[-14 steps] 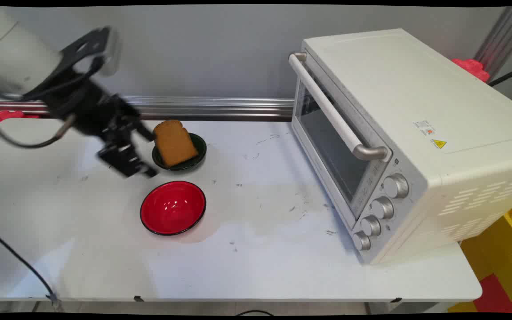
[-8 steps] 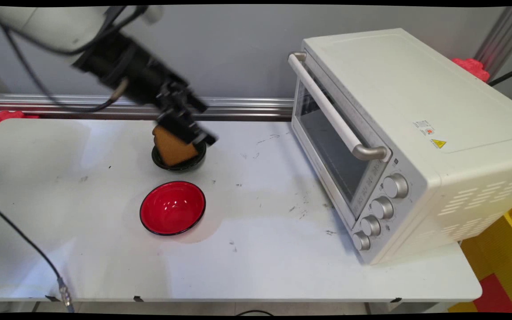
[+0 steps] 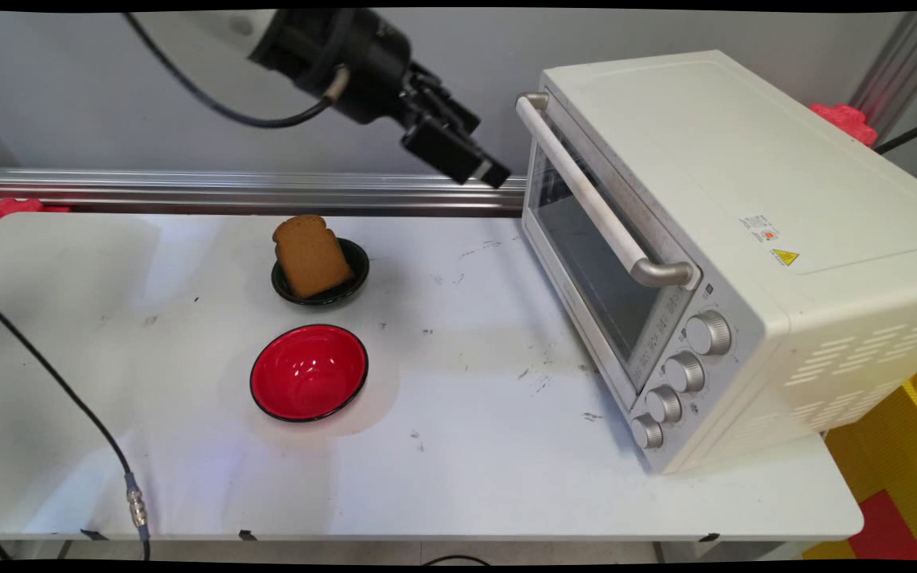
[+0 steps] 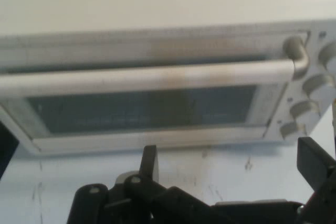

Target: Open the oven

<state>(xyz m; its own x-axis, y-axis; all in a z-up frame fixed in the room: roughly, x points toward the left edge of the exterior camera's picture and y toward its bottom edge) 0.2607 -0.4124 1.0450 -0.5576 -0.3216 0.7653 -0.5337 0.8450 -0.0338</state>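
While raised high beside the oven (image 3: 733, 239), main view: gripper (image 3: 481, 169) carries nothing, near the handle (image 3: 598, 203) but apart; door shut; toast (image 3: 311, 256) in dark bowl (image 3: 353, 280); red bowl (image 3: 309, 372) vacant. Hand view: fingers (image 4: 149, 162) spread wide, facing handle (image 4: 157, 75); door unopened.

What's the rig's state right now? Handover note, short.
Pincer: open, empty, raised off the table, close to the left end of the toaster oven's handle, touching nothing. The hand view looks straight at the door.
Oven door: shut.
Toast slice: leaning in the small black bowl toward the table's far side.
Red bowl: empty, on the table just in front of the black one.
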